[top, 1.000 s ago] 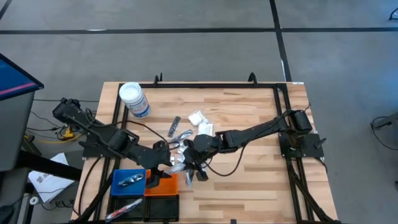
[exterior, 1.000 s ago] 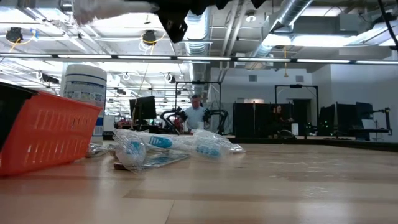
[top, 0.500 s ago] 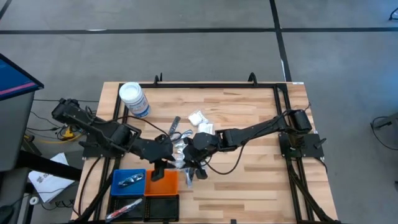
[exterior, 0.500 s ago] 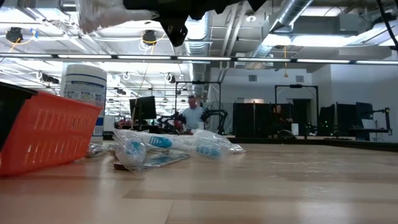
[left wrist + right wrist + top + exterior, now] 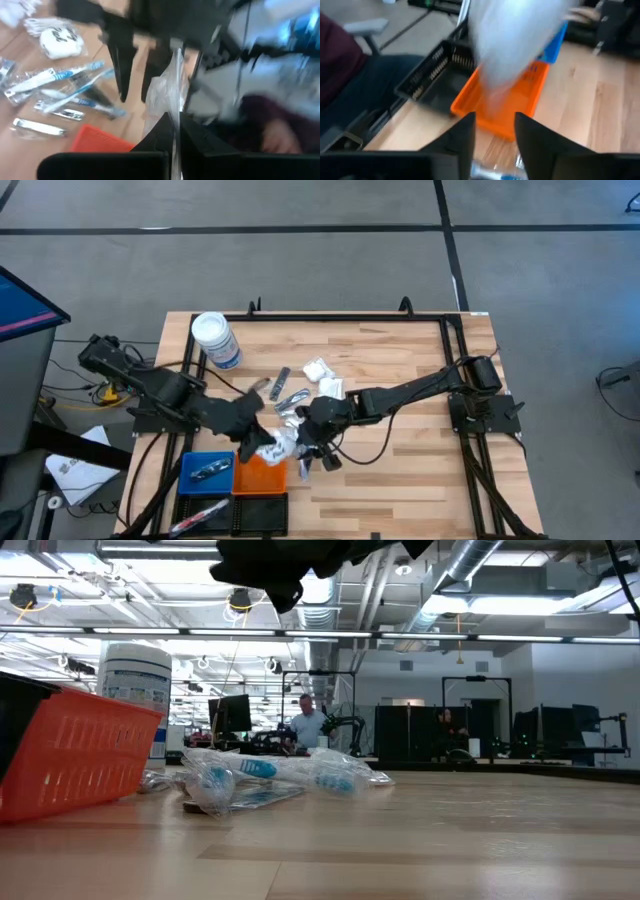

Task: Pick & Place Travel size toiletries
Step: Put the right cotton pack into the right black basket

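Since a second ago the left gripper (image 5: 262, 442) has swung toward the right one and clamped down on a clear-wrapped packet (image 5: 281, 446); its jaws, then wide apart, are now fully closed with the thin wrapper pinched between them, as the left wrist view shows (image 5: 175, 95). The right gripper (image 5: 306, 442), which had been holding that packet tightly, has let its jaws part about halfway; whether its fingers (image 5: 465, 140) still touch the wrapper cannot be told, since the packet is only a white blur ahead of them in the right wrist view (image 5: 520, 45).

Both grippers meet in the air just above the far edge of the orange tray (image 5: 262, 476), with the packet between them. To the left of that tray sits the blue tray (image 5: 190, 461), and near of both the black tray (image 5: 262, 508).

Several other toiletries lie on the table (image 5: 400, 360) beyond the grippers: wrapped toothbrushes (image 5: 260, 772) in a loose heap and small white packets (image 5: 322, 375) a little farther off. A white-lidded jar (image 5: 214, 338) stands at the far left.
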